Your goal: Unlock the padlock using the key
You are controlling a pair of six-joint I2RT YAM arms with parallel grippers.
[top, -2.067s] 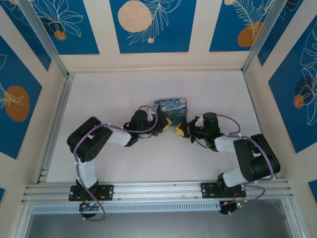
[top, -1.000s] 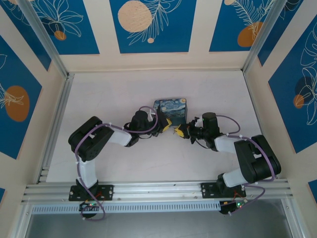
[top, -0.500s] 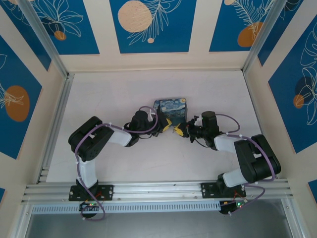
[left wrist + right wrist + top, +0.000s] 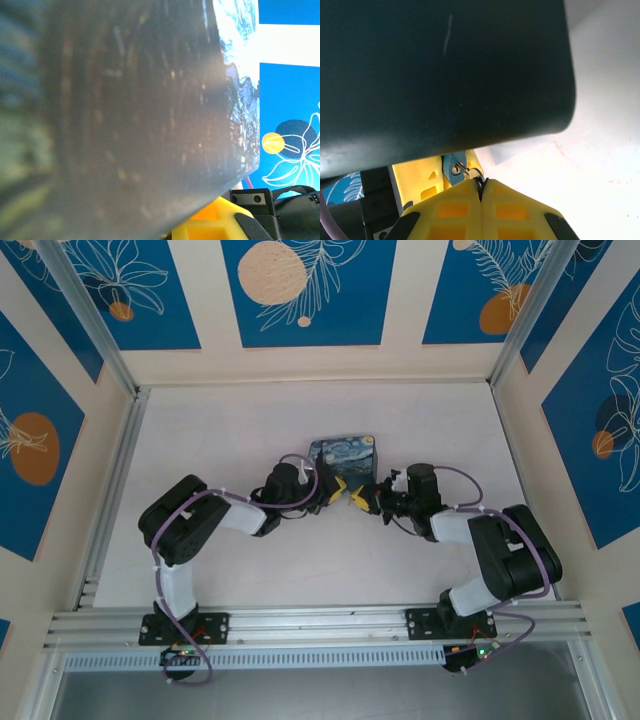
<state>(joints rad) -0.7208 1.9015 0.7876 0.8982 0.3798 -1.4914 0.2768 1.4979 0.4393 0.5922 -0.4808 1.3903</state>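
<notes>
The padlock is pinched by your left gripper, which is closed tight on the small blue body. It sits just in front of the starry-print box at mid-table. Your right gripper is pressed together on the key, and the key's tip looks to be at or just inside the keyhole (how deep is too small to tell). I'd judge you're at the insertion step, with the turn not yet made.

The next move calls for a short, straight push along the key's axis until it seats. After that, roll the right wrist while the left holds the body steady. Any sideways drift would likely bend the sliver or slip it from the grip.

The table is plain white, with faint scuffs near the work. Cream walls with blue leaf-and-orange-disc panels enclose it, and aluminium rails run along the near edge.
</notes>
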